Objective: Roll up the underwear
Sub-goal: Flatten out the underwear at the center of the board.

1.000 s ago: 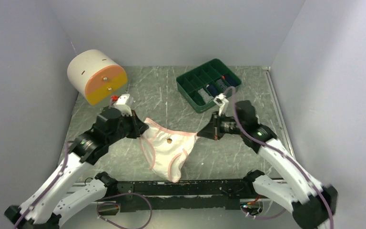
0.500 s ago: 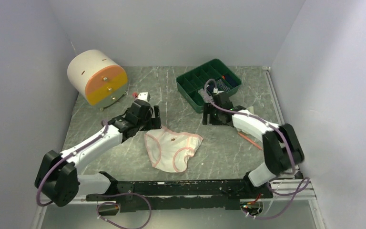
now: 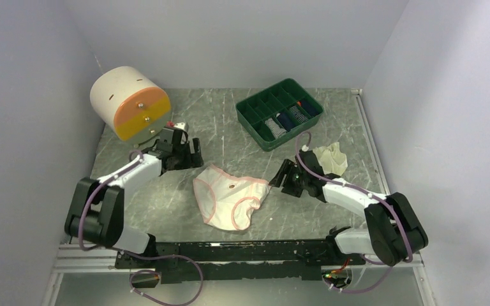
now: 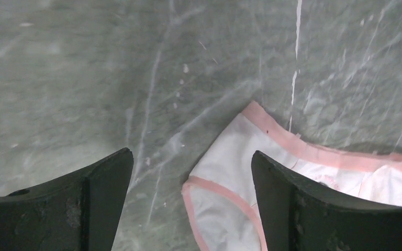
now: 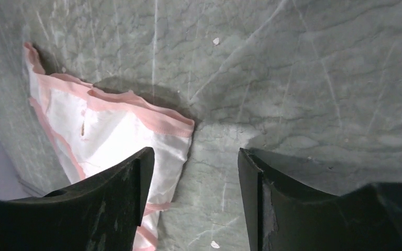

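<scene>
Left gripper (image 4: 191, 170) and right gripper (image 5: 194, 159) wide, flanking pink-trimmed underwear (image 3: 230, 194) on grey marbled table (image 3: 230, 131), pale walls (image 3: 230, 38).

Table (image 3: 223, 121) holds pink-trimmed underwear (image 3: 230, 199); cream underwear (image 3: 332, 158); green tray (image 3: 259, 109); drawer box (image 3: 127, 102).

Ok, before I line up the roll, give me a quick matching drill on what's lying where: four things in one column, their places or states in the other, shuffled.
Things
1. pink-trimmed underwear
2. cream underwear
3. green tray
4. white drum with orange front

Places or states
A. far left corner
B. bunched up on the right side
C. far side, right of centre, divided into compartments
D. spread flat in the middle, between the open left hand and the open right hand

Pairs: 1-D, 2-B, 3-C, 4-A
</scene>
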